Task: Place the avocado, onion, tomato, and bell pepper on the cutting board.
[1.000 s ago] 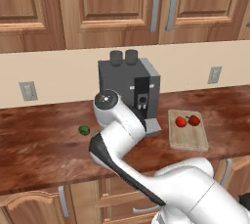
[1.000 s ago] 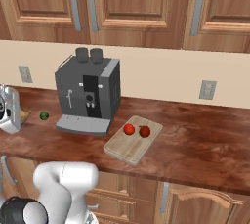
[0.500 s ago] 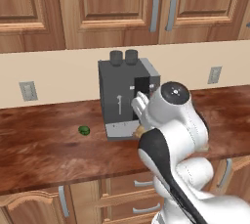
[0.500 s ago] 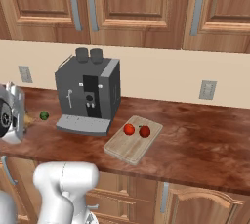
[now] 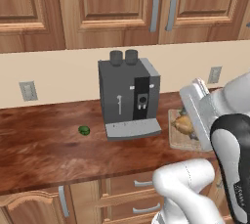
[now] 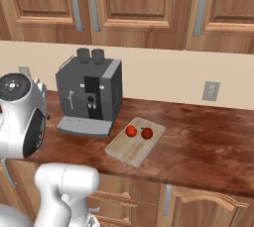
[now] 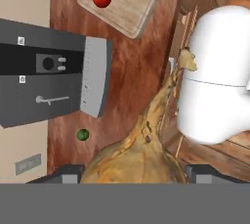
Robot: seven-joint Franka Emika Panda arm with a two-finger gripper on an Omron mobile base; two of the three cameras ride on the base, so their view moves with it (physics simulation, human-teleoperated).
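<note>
Left base view: the gripper [image 5: 191,126] hangs high, still short of the cutting board [image 5: 177,138], the onion [image 5: 184,124] clamped in it, right beside the coffee machine [image 5: 129,98]. The avocado [image 5: 84,130] sits alone on open counter [image 5: 44,145] to the machine's left, well back from the front edge.

Right base view: the tomato [image 6: 131,131] and bell pepper [image 6: 147,133] sit side by side mid-board, bare wood free toward the near corner.

Hand view: jaws partly closed around the onion's bulb, its long axis running up the frame, the stalk tip [image 7: 186,60] pointing away over the counter's front edge.
</note>
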